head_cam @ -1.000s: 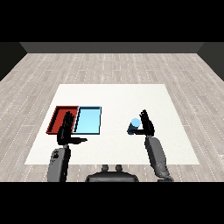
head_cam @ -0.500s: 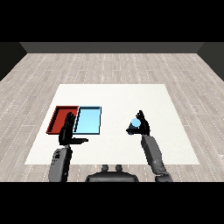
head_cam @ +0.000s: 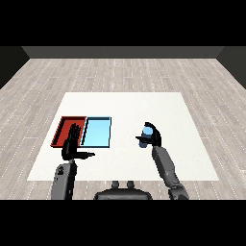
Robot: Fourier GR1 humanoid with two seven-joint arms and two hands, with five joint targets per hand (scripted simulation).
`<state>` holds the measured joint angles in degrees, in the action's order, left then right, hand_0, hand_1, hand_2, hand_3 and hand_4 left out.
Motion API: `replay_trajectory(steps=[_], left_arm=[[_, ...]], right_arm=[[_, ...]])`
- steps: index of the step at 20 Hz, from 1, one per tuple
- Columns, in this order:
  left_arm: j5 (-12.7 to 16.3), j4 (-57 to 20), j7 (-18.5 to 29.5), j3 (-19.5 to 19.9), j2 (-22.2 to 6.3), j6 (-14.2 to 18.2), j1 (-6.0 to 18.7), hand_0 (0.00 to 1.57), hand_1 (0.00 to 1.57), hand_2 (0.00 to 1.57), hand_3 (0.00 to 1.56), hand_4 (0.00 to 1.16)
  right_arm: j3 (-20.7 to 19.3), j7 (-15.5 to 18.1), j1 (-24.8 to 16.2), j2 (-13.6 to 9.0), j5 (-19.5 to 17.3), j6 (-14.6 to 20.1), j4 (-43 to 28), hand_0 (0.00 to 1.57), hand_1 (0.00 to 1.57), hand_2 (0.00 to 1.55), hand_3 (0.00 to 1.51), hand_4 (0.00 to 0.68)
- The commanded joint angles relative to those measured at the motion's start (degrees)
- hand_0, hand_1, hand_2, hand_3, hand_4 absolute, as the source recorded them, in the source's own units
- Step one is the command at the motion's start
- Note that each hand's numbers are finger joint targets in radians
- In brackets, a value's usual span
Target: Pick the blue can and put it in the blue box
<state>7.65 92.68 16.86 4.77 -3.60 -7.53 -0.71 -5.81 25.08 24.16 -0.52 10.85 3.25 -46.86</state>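
**Right hand wrapped round the can, right of the trays**

The table (head_cam: 125, 103) bears a red tray (head_cam: 62, 129) and a blue tray (head_cam: 97, 131) side by side at its left. Right of the blue tray, apart from it, stands the blue can (head_cam: 146, 134), with the right hand (head_cam: 153, 138) curled round it, thumb across its front. The left hand (head_cam: 72, 145) is raised before the red tray's near edge, fingers straight and grasping nothing, thumb stuck out sideways.
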Motion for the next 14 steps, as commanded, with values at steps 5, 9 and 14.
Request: replay_trajectory(steps=[5,9,14], left_arm=[[2.1,-2.6,0.8,2.0,-1.6,-2.3,1.5,0.00,0.00,0.00,0.00,0.00],[-1.2,4.0,-5.0,-1.8,0.6,2.0,1.5,0.00,0.00,0.00,0.00,0.00],[-2.5,-2.1,1.1,-1.6,-0.2,-0.1,1.4,0.00,0.00,0.00,0.00,0.00]], right_arm=[[3.3,-6.6,-1.5,-1.6,-2.5,4.2,-7.2,1.54,1.54,1.49,1.45,0.601],[8.3,-8.9,-3.5,0.5,-3.4,7.7,-12.1,1.50,1.50,1.47,1.43,0.596],[15.2,-14.0,-1.9,0.5,-3.0,12.4,-22.8,1.45,1.45,1.48,1.45,0.636]])
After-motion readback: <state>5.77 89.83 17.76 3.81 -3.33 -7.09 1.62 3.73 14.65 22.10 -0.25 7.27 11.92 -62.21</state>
